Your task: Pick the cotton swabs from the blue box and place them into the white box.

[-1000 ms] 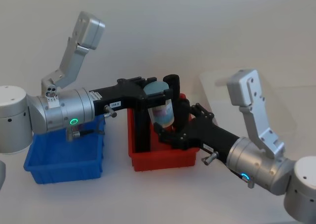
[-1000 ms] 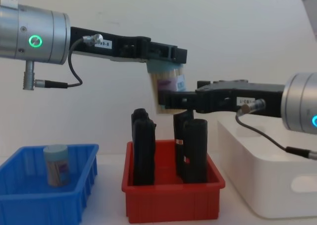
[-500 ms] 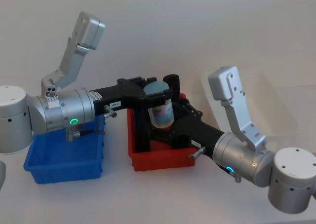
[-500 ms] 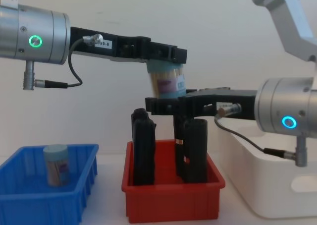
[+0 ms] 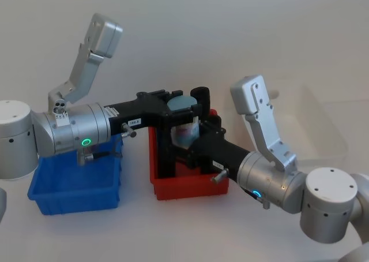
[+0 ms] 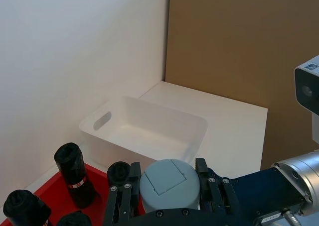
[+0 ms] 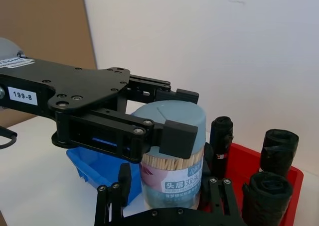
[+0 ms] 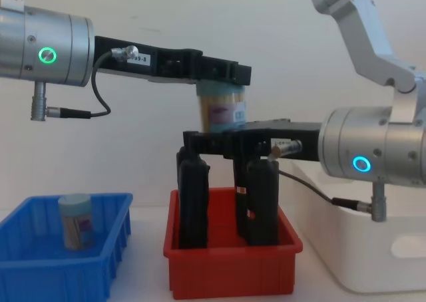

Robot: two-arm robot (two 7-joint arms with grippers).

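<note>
My left gripper (image 5: 181,107) is shut on the pale blue lid of a cotton swabs jar (image 8: 223,112), holding it upright in the air above the red bin. My right gripper (image 8: 213,141) has reached in from the right and stands open, one finger on each side of the jar's lower part (image 7: 172,156), with a small gap visible. A second cotton swabs jar (image 8: 76,221) stands in the blue box (image 8: 26,265) at the left. The white box (image 8: 359,249) sits at the right, behind my right arm.
A red bin (image 8: 229,269) right under the held jar holds several tall black handle-shaped objects (image 8: 193,195) that rise close to the right gripper's underside. The blue box (image 5: 75,190) lies under my left forearm. The white box (image 6: 144,126) has nothing in it.
My right arm has swung left and its gripper has slid around the jar's lower part. The jar went from tilted to upright. My left gripper has kept its place.
</note>
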